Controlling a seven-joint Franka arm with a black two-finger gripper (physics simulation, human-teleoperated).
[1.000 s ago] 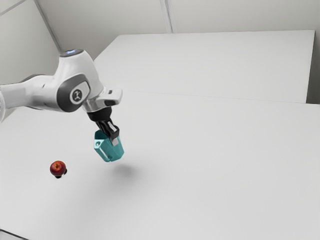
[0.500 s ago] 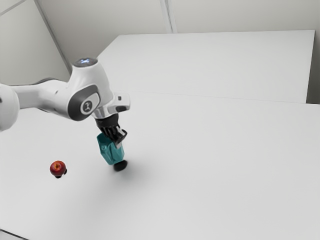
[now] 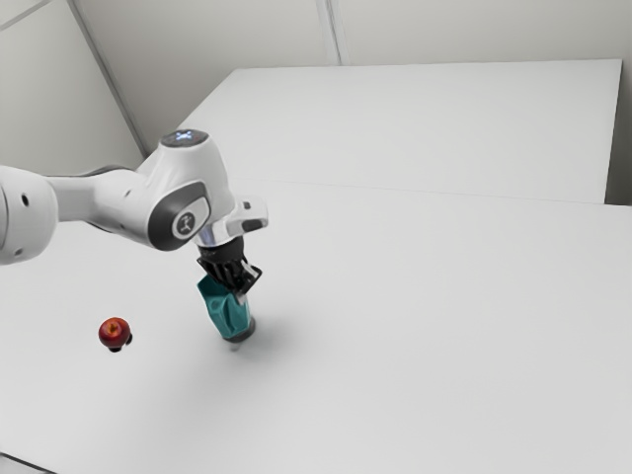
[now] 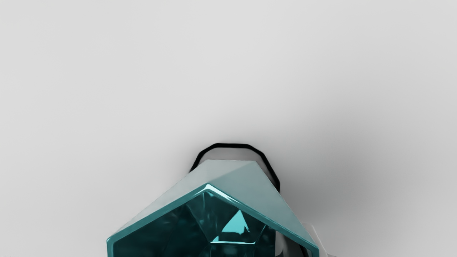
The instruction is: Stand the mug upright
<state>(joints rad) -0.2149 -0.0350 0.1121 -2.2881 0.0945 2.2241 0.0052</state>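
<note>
Reaching in from the exterior view's left, the white arm (image 3: 128,202) angles its black gripper (image 3: 240,293) down over the pale tabletop (image 3: 444,336), and below it I see the teal mug (image 3: 223,308). The jaws are closed on the mug's wall, one finger inside the mouth and the other against the outside. The mug leans rather than standing straight, its mouth tipped up toward the exterior view's left, its dark-edged base (image 4: 232,154) down toward the tabletop; whether that base touches, I can't tell from here. The wrist view looks into the faceted, shiny teal inside past the angular rim (image 4: 157,215), with a soft shadow (image 4: 335,178) spread beside it on the tabletop. A red apple (image 3: 114,331) sits well apart from the mug, closer to the tabletop's dark-lined edge at the exterior view's lower left corner.
</note>
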